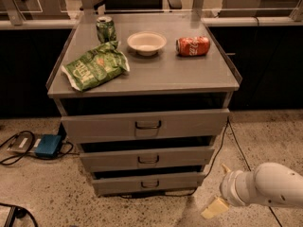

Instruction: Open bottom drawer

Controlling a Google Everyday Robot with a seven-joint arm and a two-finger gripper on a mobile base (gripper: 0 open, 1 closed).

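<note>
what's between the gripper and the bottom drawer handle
In the camera view, only speckled floor and a thin dark cable lie between the gripper, low at right, and the handle of the bottom drawer.
</note>
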